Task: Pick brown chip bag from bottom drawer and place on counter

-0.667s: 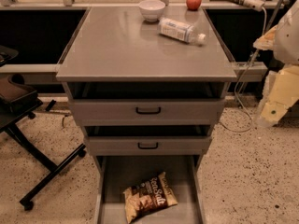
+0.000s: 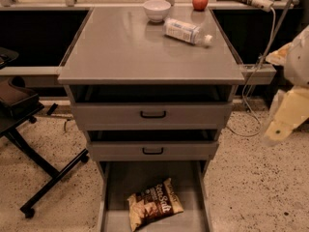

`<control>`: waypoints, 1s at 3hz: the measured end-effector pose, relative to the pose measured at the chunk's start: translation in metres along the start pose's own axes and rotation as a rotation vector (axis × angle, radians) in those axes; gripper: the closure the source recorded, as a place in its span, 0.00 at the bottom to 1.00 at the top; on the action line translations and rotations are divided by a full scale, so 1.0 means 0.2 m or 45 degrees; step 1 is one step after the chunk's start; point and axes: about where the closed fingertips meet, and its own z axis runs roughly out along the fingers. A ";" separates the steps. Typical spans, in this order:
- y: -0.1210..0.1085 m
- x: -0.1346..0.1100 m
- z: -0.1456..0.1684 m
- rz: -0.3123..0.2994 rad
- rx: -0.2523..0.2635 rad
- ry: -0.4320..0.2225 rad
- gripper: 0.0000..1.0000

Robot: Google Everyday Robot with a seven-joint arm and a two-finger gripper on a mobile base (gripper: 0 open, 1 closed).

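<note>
Counter (image 2: 140, 52) spreads wide and grey across the top of the cabinet, carrying three things along its far edge. Below it, the bottom drawer (image 2: 118, 190) is pulled fully out. The brown chip bag (image 2: 155, 205) lies flat on its grey floor, toward the front and slightly askew, and is the only thing in it. The top drawer (image 2: 152, 114) and the middle drawer (image 2: 152, 151) stand partly open, and their insides are too dark to read. The gripper (image 2: 276, 128) hangs off the cabinet's right side, level with the drawers and well apart from the bag; it is open. On the counter, a clear bottle (image 2: 186, 31) lies on its side near a white bowl (image 2: 157, 9), whose contents are hidden. A red apple (image 2: 200, 1) sits just beyond.
</note>
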 end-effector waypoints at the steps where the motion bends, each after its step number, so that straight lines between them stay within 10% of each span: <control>1: 0.12 0.07 0.23 0.069 -0.011 -0.053 0.00; 3: 0.41 0.00 0.79 0.064 -0.125 -0.170 0.00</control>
